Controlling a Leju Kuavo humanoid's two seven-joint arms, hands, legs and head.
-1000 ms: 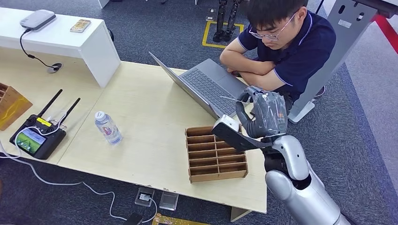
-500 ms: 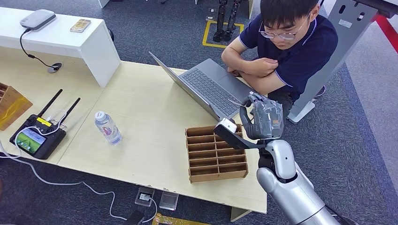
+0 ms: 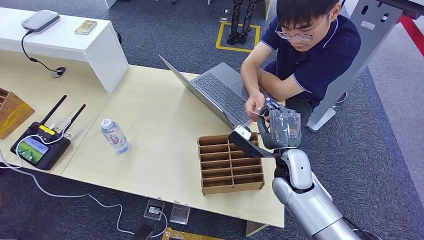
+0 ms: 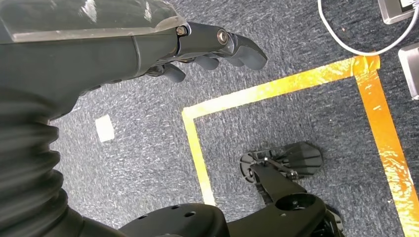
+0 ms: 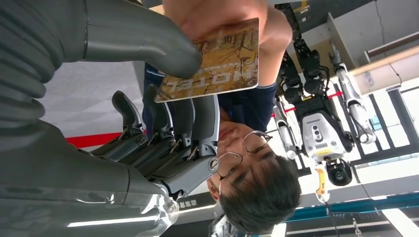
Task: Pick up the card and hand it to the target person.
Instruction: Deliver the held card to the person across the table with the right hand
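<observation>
Brown-printed card (image 5: 217, 61) pinched in right robot hand (image 5: 163, 103); person's hand (image 3: 255, 104) grasping it. Left robot hand (image 4: 148, 44) empty, fingers loose.

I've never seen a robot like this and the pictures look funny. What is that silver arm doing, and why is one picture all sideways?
It is a walking robot with two silver arms. The big picture is what it sees from up high, looking down at a table. On the table are a laptop, a water bottle and a cardboard box with slots.

The other two pictures come from little cameras at its wrists, so they look turned. The right hand holds a card between thumb and fingers, and the person's hand is reaching to take it. The left hand hangs over the carpet, holding nothing.
</observation>
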